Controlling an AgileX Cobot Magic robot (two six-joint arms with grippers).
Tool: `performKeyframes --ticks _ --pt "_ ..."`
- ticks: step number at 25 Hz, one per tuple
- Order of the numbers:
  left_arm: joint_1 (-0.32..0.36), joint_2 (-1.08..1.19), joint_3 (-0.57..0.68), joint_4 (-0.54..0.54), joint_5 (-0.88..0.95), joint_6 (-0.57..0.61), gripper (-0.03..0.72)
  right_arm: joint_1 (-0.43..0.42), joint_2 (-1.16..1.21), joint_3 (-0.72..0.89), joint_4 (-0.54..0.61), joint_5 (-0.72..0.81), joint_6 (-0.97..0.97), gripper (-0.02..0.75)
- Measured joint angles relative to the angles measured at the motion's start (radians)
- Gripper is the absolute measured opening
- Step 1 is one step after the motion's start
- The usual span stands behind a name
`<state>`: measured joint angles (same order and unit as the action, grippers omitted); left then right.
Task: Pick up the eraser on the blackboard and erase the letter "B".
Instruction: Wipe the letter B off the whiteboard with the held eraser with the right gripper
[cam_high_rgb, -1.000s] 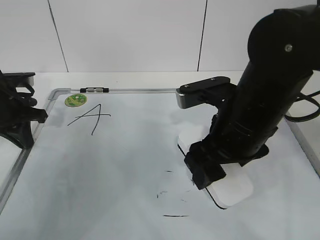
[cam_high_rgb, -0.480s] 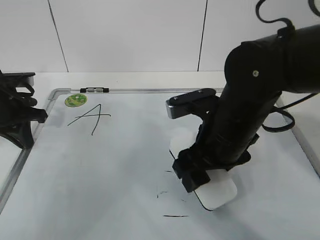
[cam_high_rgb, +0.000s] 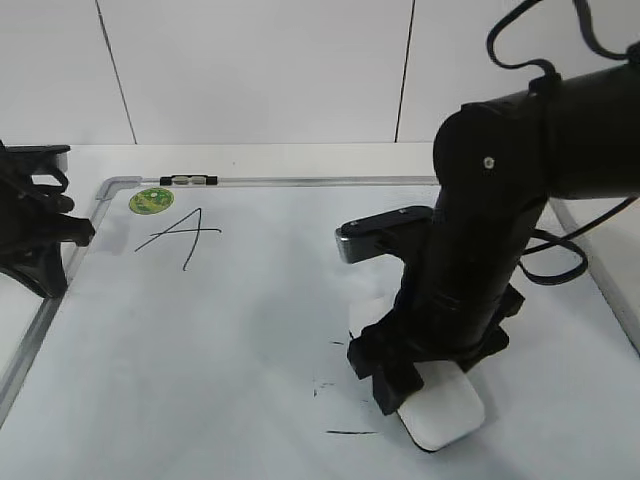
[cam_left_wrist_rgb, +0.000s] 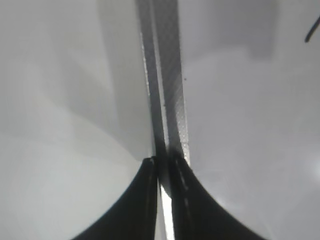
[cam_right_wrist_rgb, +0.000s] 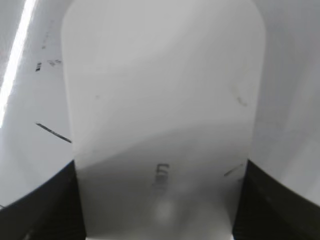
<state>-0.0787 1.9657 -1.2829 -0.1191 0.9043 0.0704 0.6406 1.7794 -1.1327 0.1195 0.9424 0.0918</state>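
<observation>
- Erasing is under way: right gripper (cam_high_rgb: 425, 385) clamps the eraser (cam_high_rgb: 440, 408) flat on the blackboard (cam_high_rgb: 230, 330).
- Remnants of the letter "B" (cam_high_rgb: 350, 432) lie just left of the eraser; next stroke should sweep left over them.
- Left gripper (cam_left_wrist_rgb: 163, 170), nearly closed and empty, sits at the board's frame.

White panelled wall (cam_high_rgb: 260, 70) behind white table (cam_high_rgb: 300, 158). Wall split by two thin dark vertical seams, one left of centre, one right of centre, both running down to table's far edge. Table surface plain, matte, showing as pale strip between wall base and board frame. Lighting even, diffuse; soft shadows on wall near table edge.
</observation>
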Motion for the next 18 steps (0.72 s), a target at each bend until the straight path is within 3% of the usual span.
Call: performKeyframes --ticks 18 --pt "-0.002 0.000 0.000 0.006 0.002 0.000 0.033 0.000 0.072 -0.066 0.006 0.038 0.003 0.562"
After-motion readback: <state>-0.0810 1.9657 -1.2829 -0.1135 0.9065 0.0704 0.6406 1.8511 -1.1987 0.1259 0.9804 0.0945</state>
